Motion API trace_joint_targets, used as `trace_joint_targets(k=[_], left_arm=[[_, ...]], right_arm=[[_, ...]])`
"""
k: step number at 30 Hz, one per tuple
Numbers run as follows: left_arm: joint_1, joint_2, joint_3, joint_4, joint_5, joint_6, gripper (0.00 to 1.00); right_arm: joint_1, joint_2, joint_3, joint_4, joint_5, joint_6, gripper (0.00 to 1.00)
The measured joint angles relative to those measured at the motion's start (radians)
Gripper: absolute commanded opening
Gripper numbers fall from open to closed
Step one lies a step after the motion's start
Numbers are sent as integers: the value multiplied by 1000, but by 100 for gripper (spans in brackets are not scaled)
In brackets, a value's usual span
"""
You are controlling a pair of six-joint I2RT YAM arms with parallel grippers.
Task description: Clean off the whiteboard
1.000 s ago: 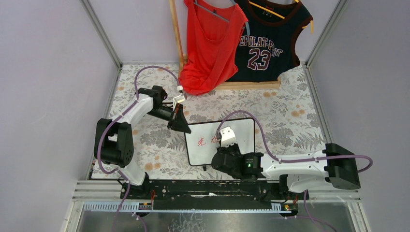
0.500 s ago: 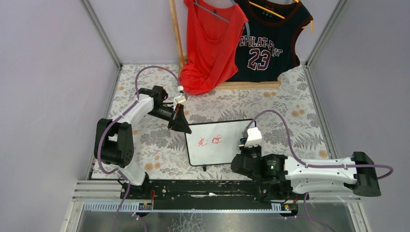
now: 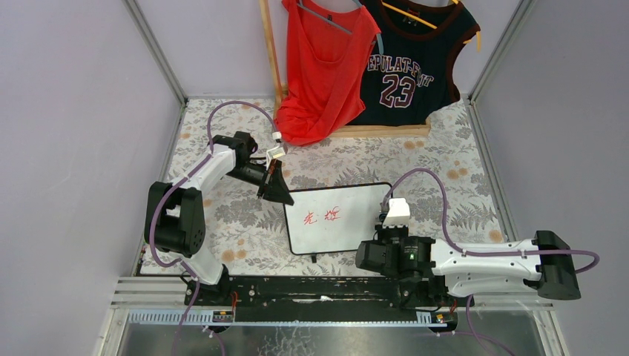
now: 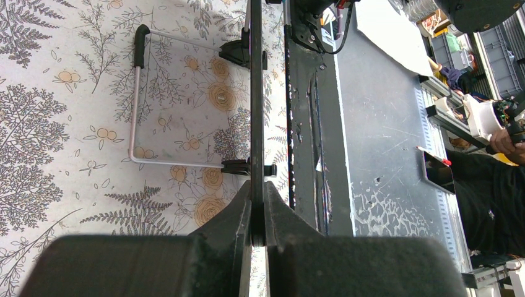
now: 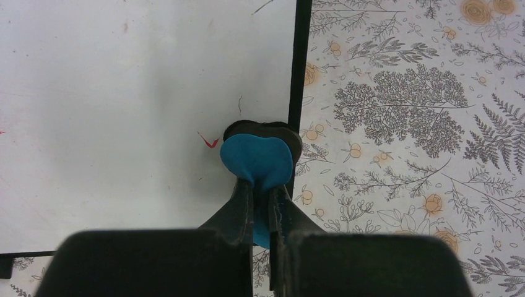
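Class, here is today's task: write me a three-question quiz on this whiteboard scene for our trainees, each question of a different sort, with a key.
1. True or false: the whiteboard is bare of writing.
2. The right gripper holds: A a marker, B a blue eraser, C nothing.
3. Fill in: the left gripper is shut on the ____.
Key: 1 false, red writing shows; 2 B; 3 whiteboard.

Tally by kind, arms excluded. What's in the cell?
whiteboard: 1
blue eraser, pinched in the right end effector: 1
Hanging garments: 2, the red top and the black jersey
wooden rack: 1
Total: 5
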Motion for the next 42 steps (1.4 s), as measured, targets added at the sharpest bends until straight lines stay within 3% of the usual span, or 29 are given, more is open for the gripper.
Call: trace_joint_targets(k=[19, 36, 42], left_arm=[[0, 0, 0, 0, -1, 1, 0], [-4, 0, 0, 0, -1, 0, 0], [-4, 0, 0, -1, -1, 0, 0]], right_arm=[[0, -55, -41, 287, -34, -254, 0], [1, -56, -36, 35, -38, 53, 0], [0, -32, -36, 17, -30, 50, 0]])
